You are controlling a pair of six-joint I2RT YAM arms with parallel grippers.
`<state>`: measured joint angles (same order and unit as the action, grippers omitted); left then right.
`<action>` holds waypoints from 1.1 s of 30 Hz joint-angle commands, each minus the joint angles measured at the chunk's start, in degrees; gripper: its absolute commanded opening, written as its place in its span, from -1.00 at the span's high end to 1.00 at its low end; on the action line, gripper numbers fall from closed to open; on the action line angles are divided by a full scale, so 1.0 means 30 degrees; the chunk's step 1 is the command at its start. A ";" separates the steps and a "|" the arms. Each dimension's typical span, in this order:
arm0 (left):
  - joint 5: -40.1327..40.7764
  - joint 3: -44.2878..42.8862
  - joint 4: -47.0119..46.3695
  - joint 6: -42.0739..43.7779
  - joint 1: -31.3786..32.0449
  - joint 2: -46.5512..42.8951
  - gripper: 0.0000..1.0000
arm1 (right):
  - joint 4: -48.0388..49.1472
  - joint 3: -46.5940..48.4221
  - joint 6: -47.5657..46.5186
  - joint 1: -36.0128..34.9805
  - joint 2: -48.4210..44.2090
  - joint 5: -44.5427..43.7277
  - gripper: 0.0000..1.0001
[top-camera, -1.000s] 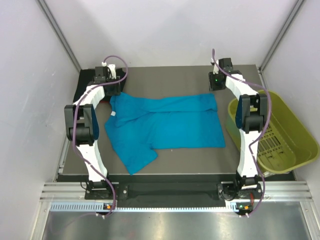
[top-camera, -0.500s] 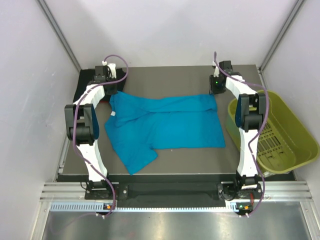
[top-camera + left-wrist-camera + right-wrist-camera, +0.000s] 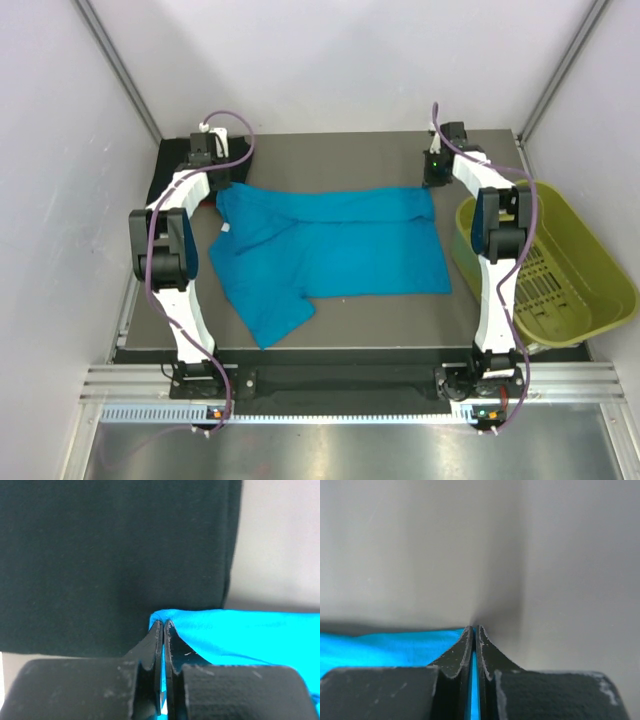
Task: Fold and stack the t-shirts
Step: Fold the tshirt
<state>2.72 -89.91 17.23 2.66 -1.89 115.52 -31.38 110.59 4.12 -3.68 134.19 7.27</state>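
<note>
I read the teal t-shirt (image 3: 330, 240) as soft matt cloth with shallow wrinkles, and the black t-shirt (image 3: 110, 555) at its far left corner as a duller, finer knit. The table (image 3: 340, 160) under the teal t-shirt looks smooth and matt, the bin (image 3: 585, 245) to its right is faintly glossy plastic, and the rail (image 3: 330, 385) on its near side is brushed metal. At its far corners, the fingers (image 3: 150, 652) of my left gripper (image 3: 163, 625) and right gripper (image 3: 474, 629) are matt black with pale scuffs.
</note>
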 commanded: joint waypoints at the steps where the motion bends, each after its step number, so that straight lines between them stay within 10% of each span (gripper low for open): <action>1: 0.1494 0.0379 -0.1526 -0.0708 -0.0248 -0.1360 1.00 | 0.1141 -0.0328 0.0413 0.0554 -0.0814 -0.1191 1.00; 26: 0.2728 -0.1054 -0.0707 -0.2379 -0.0688 -0.0101 1.00 | 0.3222 -0.1472 0.0443 0.0261 -0.0990 -0.2305 0.99; 33: 0.2491 -0.1788 0.0113 -0.2262 -0.0659 -0.0771 0.29 | 0.1497 -0.0741 0.0912 -0.0178 -0.2512 -0.3533 0.32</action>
<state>8.84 -92.53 17.69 -4.32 -3.05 115.57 -25.47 107.13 6.55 -3.75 132.55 1.06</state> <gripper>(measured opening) 0.330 0.332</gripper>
